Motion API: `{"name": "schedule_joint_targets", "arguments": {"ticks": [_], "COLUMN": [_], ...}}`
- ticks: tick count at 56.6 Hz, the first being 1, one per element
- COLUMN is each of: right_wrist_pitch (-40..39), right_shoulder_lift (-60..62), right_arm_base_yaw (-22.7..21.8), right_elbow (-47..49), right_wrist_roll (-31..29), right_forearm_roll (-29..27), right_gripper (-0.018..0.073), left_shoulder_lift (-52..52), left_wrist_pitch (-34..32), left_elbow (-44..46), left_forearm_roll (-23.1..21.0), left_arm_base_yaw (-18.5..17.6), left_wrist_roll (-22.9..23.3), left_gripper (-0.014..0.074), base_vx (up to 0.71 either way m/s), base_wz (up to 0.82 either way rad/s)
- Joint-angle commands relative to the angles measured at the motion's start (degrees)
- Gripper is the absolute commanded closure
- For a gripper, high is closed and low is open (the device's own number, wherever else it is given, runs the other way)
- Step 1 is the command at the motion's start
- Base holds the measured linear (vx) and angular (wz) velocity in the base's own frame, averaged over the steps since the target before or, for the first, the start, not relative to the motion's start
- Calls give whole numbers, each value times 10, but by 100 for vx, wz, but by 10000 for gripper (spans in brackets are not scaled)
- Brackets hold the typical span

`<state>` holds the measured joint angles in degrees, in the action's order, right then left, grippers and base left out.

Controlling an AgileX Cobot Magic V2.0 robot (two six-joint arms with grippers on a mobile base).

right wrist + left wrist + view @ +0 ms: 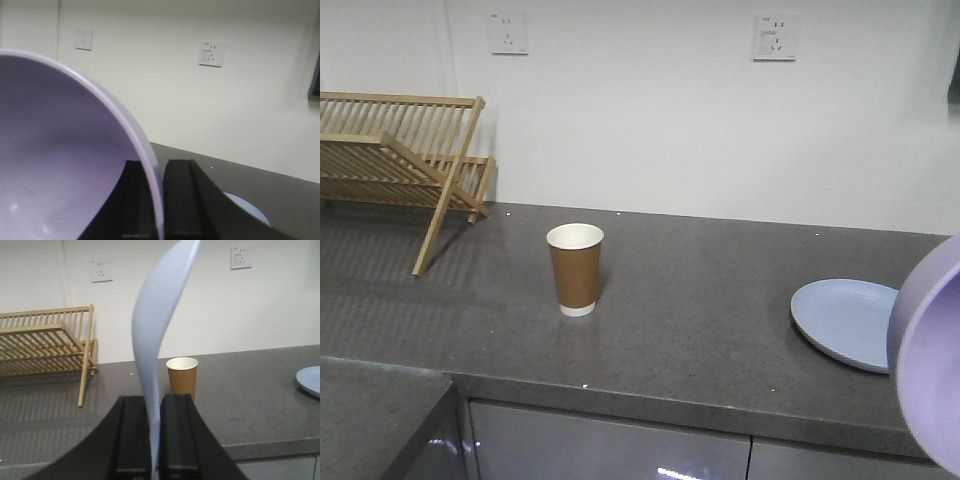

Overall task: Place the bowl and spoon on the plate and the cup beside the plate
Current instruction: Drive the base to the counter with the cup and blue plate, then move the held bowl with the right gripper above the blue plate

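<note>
Exterior front-facing view: the cup stands upright on the table, well apart from the plate, which lies flat towards the right. The bowl hangs tilted at the frame's right edge, above the table.

Left wrist-mounted view: the left end effector pinches the handle of the spoon, its fingers parted only by the handle. The spoon's long axis is upright, with the scoop uppermost and curving right. The cup stands beyond it.

Right wrist-mounted view: the right end effector clamps the wall of the bowl, one finger inside and one outside. The bowl is tipped on edge. A sliver of the plate shows lower right.
</note>
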<state>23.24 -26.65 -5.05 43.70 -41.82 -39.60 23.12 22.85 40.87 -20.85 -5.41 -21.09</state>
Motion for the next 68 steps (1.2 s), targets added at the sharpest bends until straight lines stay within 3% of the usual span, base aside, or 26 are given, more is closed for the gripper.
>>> {"name": "schedule_joint_targets", "arguments": {"ticks": [1, 46, 68], "right_wrist_pitch": [-44, -44, -44], "right_shoulder_lift": [-5, -5, -5], "right_arm_base_yaw": [0, 0, 0], "right_elbow": [16, 16, 16], "right_wrist_roll": [-1, -1, -1], "right_forearm_roll": [-14, -14, -14], "right_gripper": [568, 568, 568], "left_shoulder_lift": [5, 5, 5], "left_wrist_pitch": [-45, -45, -45], "left_elbow": [14, 14, 14], "left_forearm_roll": [-11, -11, -11], "left_arm_base_yaw": [-1, -1, -1], "left_wrist_roll": [4, 4, 4], "left_gripper": [596, 596, 596], "base_vx": [23, 22, 20], "base_wz": [-30, -38, -1]}}
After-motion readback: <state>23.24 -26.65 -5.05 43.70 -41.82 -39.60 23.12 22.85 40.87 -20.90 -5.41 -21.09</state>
